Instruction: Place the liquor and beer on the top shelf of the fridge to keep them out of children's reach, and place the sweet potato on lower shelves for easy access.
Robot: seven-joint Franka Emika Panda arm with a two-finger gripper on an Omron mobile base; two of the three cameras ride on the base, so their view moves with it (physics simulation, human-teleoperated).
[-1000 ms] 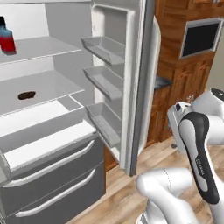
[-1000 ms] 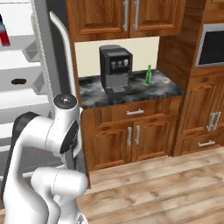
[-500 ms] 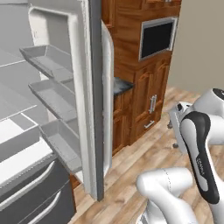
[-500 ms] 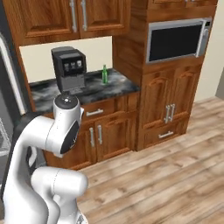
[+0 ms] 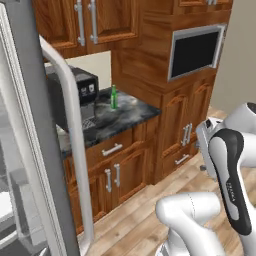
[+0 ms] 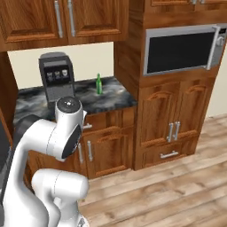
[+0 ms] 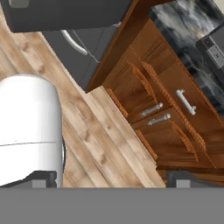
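The pincer [image 7: 109,177] hangs open and empty over the wood floor [image 7: 94,140]. The beer [image 6: 99,84] stands on the table [image 6: 111,99], well beyond it.

Dark marbled countertop [image 6: 111,98] over wooden base cabinets [image 6: 106,144] with metal handles, black coffee machine [image 6: 56,79] standing on it against the pale wall, built-in microwave [image 6: 181,49] in a tall wooden unit, upper cabinets [image 5: 92,22], plank wood floor [image 6: 168,195]
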